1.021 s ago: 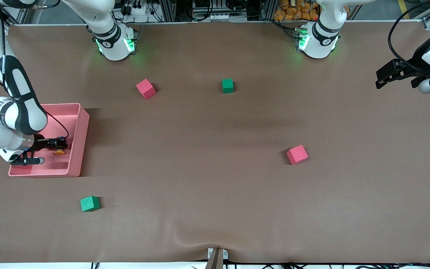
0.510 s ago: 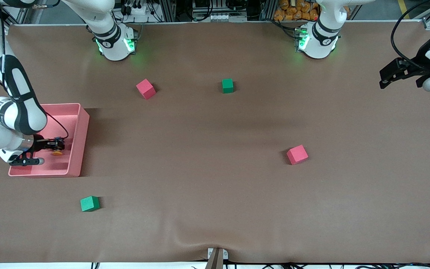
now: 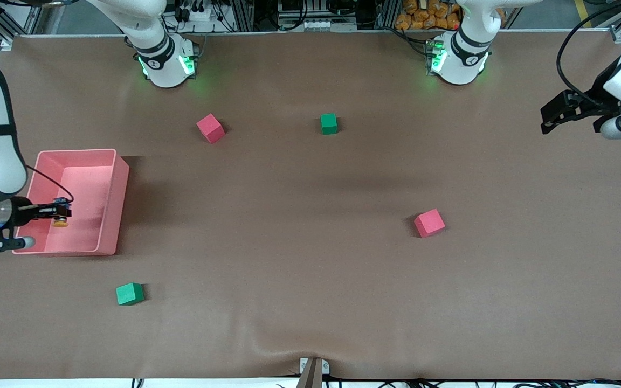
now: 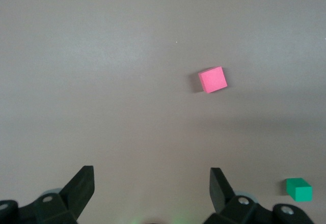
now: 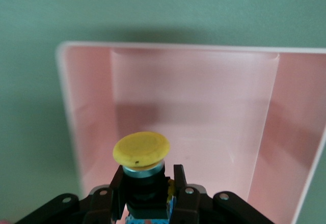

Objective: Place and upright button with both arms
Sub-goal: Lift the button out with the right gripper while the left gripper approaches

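The button (image 3: 61, 221) has a round yellow cap and a black body. My right gripper (image 3: 58, 212) is shut on it and holds it over the pink bin (image 3: 111, 215) at the right arm's end of the table. In the right wrist view the button (image 5: 141, 152) sits between the fingers (image 5: 180, 183), cap pointing at the pink bin (image 5: 86, 132). My left gripper (image 3: 550, 116) is open and empty, up over the left arm's end of the table. Its fingers (image 4: 81, 186) show spread wide in the left wrist view.
A red cube (image 3: 211, 127) and a green cube (image 3: 329, 123) lie nearer the bases. Another red cube (image 3: 429, 222) lies mid-table toward the left arm's end. A green cube (image 3: 129, 293) lies nearer the front camera than the bin.
My right gripper has lifted and drawn back toward the table's end with the button in it. My left gripper has shifted slightly.
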Tool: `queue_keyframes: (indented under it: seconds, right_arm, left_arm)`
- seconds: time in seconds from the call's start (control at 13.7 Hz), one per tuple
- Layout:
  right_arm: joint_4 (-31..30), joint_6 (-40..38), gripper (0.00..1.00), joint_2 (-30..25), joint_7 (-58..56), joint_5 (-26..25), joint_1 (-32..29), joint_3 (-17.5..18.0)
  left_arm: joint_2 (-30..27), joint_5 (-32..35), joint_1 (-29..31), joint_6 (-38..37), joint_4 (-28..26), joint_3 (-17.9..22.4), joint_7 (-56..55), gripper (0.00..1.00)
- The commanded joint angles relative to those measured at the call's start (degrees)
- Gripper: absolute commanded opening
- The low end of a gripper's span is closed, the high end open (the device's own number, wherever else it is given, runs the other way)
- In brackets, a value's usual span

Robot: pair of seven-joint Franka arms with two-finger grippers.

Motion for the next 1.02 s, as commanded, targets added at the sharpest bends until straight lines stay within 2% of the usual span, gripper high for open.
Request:
queue_keyframes:
  seconds: [0.0,0.22,0.44,0.58,0.8,0.95]
  right_arm:
    - [6.53,-5.1,0.0,0.44,6.26,0.17,4.82,-0.05]
    - [10.76,-8.09,0.0,0.87,16.87,1.22,12.37,0.04]
    - [12.51,-6.0,0.0,2.1,30.23,8.5,20.63,-0.05]
    - [13.58,-0.57,0.0,4.56,37.1,8.87,27.47,-0.05]
    - [14.28,9.19,0.0,9.47,42.21,8.79,38.64,-0.05]
    - [14.28,14.38,0.0,12.9,44.06,8.96,44.01,-0.05]
  left_arm:
    - [1.5,-0.34,-0.09,1.37,0.37,-0.58,-1.28,1.0]
    - [2.99,-0.43,-1.31,2.25,0.37,-0.67,-1.37,1.0]
    - [3.96,-0.51,-1.15,2.25,0.37,-0.67,-1.46,1.0]
    - [3.53,-0.51,-0.88,2.08,0.46,-0.58,-1.29,1.0]
    - [4.22,-0.51,-0.26,1.73,-0.33,-0.49,-0.41,1.0]
    - [4.93,-0.43,-0.88,1.64,-0.33,-0.49,-0.32,1.0]
